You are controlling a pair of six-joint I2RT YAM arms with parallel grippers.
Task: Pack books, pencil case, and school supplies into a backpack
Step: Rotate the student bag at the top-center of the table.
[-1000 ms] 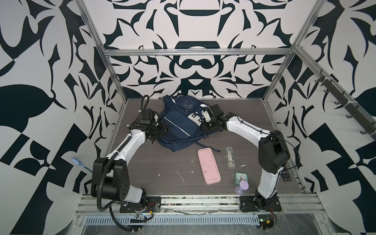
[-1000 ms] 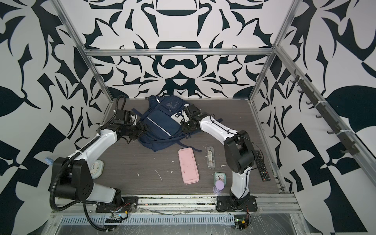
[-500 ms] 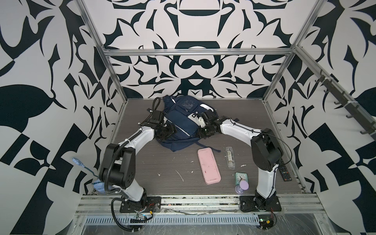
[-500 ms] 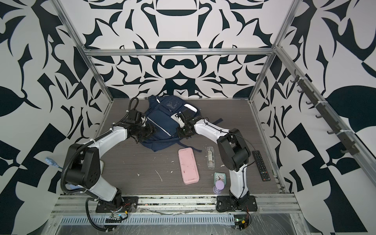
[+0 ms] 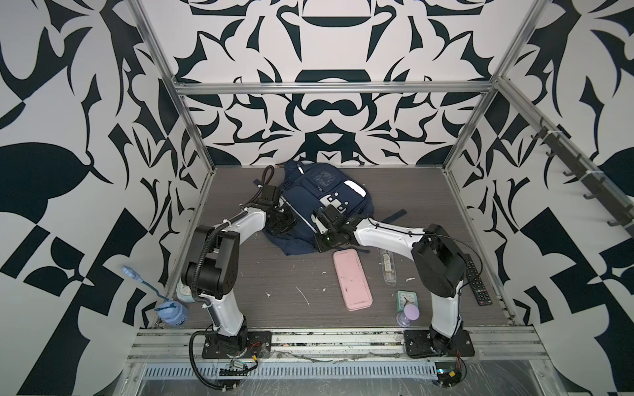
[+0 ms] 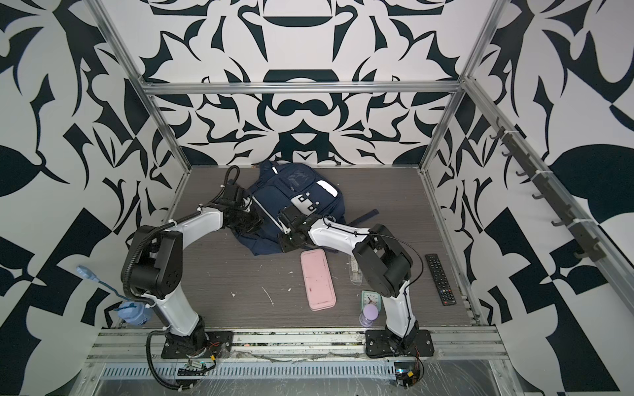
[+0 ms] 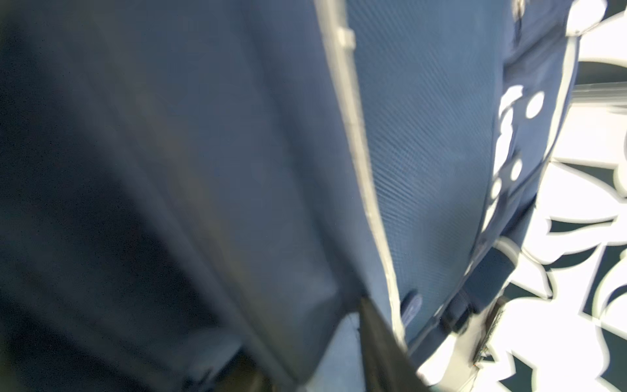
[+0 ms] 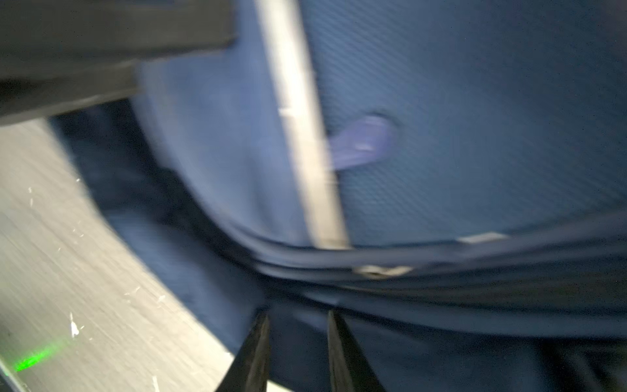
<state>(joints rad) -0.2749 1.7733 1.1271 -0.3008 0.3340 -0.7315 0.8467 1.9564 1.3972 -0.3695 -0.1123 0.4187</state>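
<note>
My right gripper (image 8: pixel 298 314) sits low against the near edge of the large navy-blue fabric backpack (image 5: pixel 326 185). Its two dark fingertips (image 8: pixel 258 346) stand a narrow gap apart with blue cloth showing between them, but the blur keeps me from telling whether they pinch it. Past the tips the right wrist view shows a pale reflective trim strip (image 8: pixel 298 118) running across the bag, with a small bluish zip pull (image 8: pixel 366 142) just beside it. My left gripper (image 5: pixel 282 223) presses into the bag's other flank. The left wrist view gives me only one dark finger (image 7: pixel 373 332) against smeared blue fabric, so I cannot tell whether that hand is apart or together. The backpack lies at the far middle of the grey wood-grain table (image 5: pixel 274 274), front pockets up, between the two arms in both top views. Nearer me, the flat pale-pink oblong pencil case (image 5: pixel 352 279) lies apart from the bag's near edge. The slim clear plastic packet of school supplies (image 5: pixel 387 267) lies beside it, toward the right arm. Closer in are a mint-green square clock (image 5: pixel 406 298) and a purple hourglass-shaped thing (image 5: pixel 408 313). A black remote control (image 5: pixel 477 279) lies past the right arm — near the table's edge.
</note>
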